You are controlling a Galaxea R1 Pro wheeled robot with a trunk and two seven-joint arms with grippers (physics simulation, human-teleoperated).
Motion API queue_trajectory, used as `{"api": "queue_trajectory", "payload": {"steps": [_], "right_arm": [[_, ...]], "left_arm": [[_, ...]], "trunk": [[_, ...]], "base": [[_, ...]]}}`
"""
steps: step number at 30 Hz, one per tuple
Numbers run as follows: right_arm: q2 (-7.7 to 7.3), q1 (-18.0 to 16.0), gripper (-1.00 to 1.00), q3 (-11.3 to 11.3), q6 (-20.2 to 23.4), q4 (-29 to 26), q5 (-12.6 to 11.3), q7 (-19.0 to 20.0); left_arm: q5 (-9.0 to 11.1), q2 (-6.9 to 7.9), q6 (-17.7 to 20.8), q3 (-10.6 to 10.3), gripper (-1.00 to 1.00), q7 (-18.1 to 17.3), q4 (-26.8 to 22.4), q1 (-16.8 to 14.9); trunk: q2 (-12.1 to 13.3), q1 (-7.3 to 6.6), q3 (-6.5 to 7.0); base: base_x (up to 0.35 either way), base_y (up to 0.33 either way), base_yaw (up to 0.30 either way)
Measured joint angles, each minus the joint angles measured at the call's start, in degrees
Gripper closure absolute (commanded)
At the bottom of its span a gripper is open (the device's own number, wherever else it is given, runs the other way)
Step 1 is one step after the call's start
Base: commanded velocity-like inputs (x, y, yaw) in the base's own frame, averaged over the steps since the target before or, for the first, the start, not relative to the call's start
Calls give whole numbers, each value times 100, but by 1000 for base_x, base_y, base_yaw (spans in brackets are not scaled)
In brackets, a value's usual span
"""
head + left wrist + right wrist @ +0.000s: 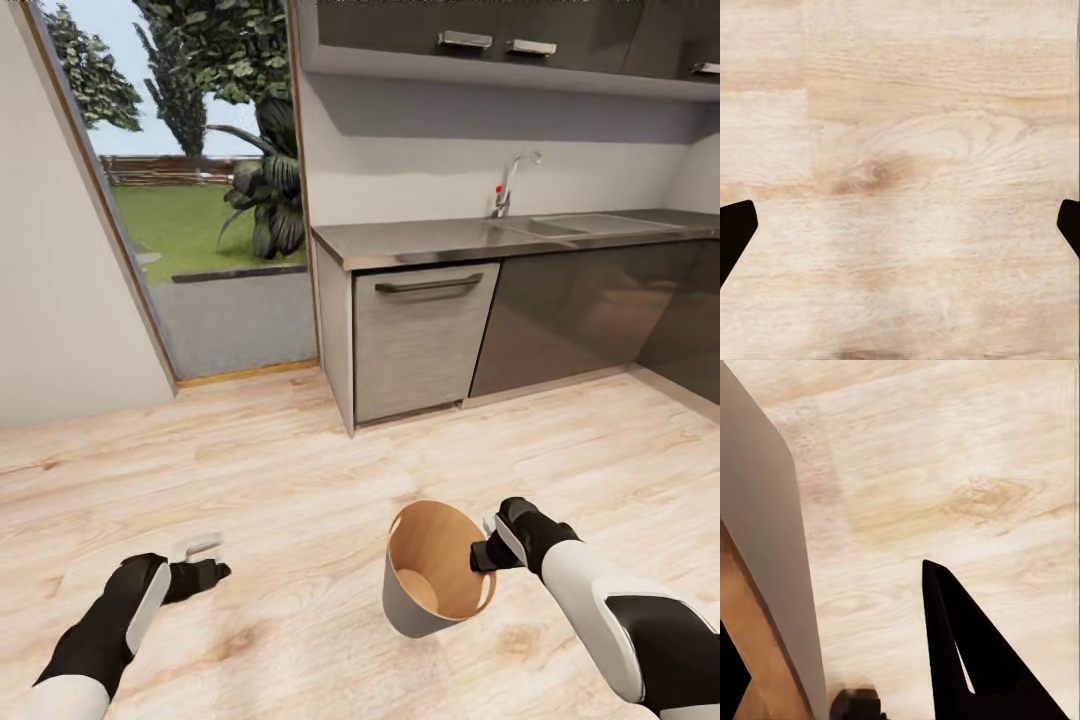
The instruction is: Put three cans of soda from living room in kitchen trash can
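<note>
While the bin hangs tilted off the right gripper (487,548), head view, lower centre of frame, the main risk I judge is a slip: the tash can (436,570) has its rim alone between the fingers, mouth tipped toward the camera, and a jolt from the base could swing it loose onto the wood floor (300,450). No soda cans show inside it (brown interior looks bare), so a drop would cost only the bin. Left gripper (205,560), lower left, hovers over the floor near a pale patch I cannot identify. Dishwasher (420,335) and sink counter (520,235) sit upper right, garden doorway (200,200) upper left.

Left wrist view: fingertips (735,232) at the frame's far edges, spread wide, nothing between them, only floor boards beneath.

Right wrist view: grey bin wall (765,547) runs down the left side, one dark finger (967,660) outside it at lower right, the other inside at lower left corner, standing apart with the rim between them.
</note>
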Motion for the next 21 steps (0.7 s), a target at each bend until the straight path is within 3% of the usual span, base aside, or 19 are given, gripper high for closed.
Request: {"api": "queue_trajectory", "payload": {"steps": [1,5,11,13,16,21], "right_arm": [[1,0,100,33,-1,0,26,-3],[4,4,100,136,-16,-2,-20,-19],[-45,15,100,611,-84,28,46,-44],[-27,111,100,897,-198,24,-47,-47],[-13,154,100,1243,-320,27,28,-51],[11,181,100,1433,-395,54,-46,-56]], "left_arm": [[22,3,234,61,-100,0,192,-463],[-25,32,458,127,-100,12,568,-879],[-54,45,415,122,-100,10,805,-972],[-61,49,398,117,-100,12,843,-984],[-67,48,360,111,-100,19,883,-982],[-71,38,330,97,-100,25,930,-982]], "trunk": [[40,-23,19],[200,-110,91],[441,-242,198],[521,-286,233],[641,-352,287],[842,-462,377]], "base": [[0,0,0],[0,0,0],[0,0,0],[0,0,0],[0,0,0],[0,0,0]]}}
